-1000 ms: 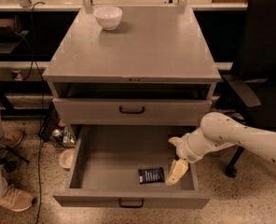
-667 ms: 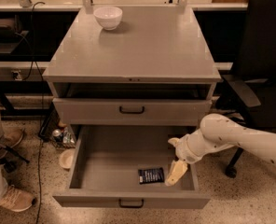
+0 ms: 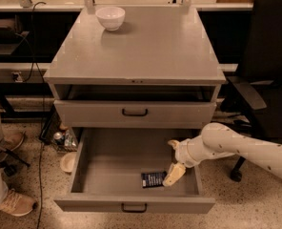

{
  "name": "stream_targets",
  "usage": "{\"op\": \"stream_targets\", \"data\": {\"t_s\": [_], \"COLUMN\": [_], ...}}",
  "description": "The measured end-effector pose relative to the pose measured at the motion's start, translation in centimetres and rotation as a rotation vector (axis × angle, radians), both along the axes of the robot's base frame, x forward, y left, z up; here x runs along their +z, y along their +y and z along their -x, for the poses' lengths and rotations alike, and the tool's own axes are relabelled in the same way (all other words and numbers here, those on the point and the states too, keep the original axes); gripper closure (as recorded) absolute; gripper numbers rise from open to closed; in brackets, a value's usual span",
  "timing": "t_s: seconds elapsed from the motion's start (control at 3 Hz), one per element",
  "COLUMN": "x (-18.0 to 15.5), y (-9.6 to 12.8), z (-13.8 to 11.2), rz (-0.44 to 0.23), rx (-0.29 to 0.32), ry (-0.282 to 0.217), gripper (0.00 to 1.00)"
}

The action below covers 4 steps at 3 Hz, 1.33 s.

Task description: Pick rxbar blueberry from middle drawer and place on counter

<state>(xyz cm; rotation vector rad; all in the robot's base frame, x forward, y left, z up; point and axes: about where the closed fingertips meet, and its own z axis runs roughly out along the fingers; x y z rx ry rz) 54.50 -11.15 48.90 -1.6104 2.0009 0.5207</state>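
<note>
The bar [image 3: 153, 179] lies flat on the floor of the open drawer [image 3: 107, 156], toward 5 o'clock and close to the front panel. Its pale lettering is too small to read. The gripper [image 3: 169, 161] is inside the drawer at the bar's 2 o'clock, jaws apart, with the lower finger [image 3: 173, 174] against the bar's right end. Open floor runs from 9 to 12 o'clock. On the counter [image 3: 146, 46] a white bowl [image 3: 110, 17] sits at 11 o'clock. A black chair [image 3: 269, 56] stands near the counter's 3 o'clock edge.
</note>
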Motion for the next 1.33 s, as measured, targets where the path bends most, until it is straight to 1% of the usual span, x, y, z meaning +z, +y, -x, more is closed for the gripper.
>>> {"op": "stream_targets", "data": {"t_s": [0.33,0.67,1.0,1.33], "x": [-2.0,-4.3,-6.4,-7.8], "y": [1.1,2.1,2.6,2.5], "z": [-1.7,-2.5,-2.8,-2.7], "rz": [-0.032,-0.049,-0.046,-0.03], "rx": [-0.009,0.01,0.026,0.037], "ry": [-0.023,-0.029,-0.026,-0.029], "gripper": [0.0,0.0,0.0,0.0]}}
